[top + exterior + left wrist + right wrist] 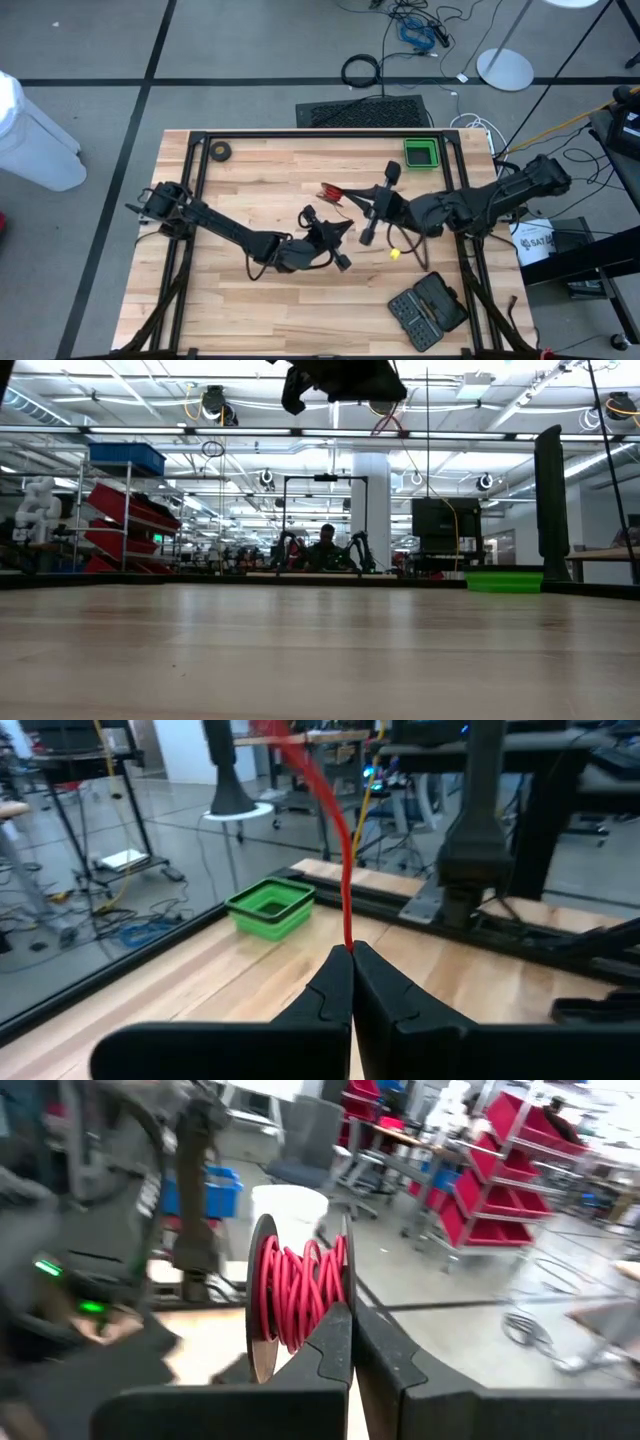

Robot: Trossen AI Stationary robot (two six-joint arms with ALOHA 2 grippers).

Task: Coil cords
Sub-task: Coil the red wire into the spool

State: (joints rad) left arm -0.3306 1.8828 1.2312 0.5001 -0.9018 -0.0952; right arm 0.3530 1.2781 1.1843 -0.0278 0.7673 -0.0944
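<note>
The red cord is wound on a small reel (pixel 300 1285) with dark side discs. The reel hangs above the table's middle (pixel 331 192), held by my right gripper (pixel 350 1320), which comes from the table's right (pixel 352 199). A free strand of the cord (pixel 335 830) runs from the reel to my left gripper (pixel 350 952), which is shut on it just nearer the front edge (pixel 343 230). In the low view only a dark gripper body (pixel 340 380) and a bit of red cord (pixel 390 425) show at the top. My left gripper pinches a single strand of the red cord (pixel 348 942) between its two fingertips, pointing level. The strand leaves the tips and rises straight toward the reel, clear of the table. My right gripper is shut on the rim of one side disc of the reel (pixel 346 1280), pinched at the fingertips, with the fingers level, coming from the table's right. The reel is lifted clear of the table, with its discs upright and the windings between them.
A green bin (pixel 421 153) sits at the far right of the table, also in the left wrist view (pixel 270 907). A small black ring roll (pixel 220 152) lies far left. A black case (pixel 428 310) and a small yellow piece (pixel 395 254) lie near right.
</note>
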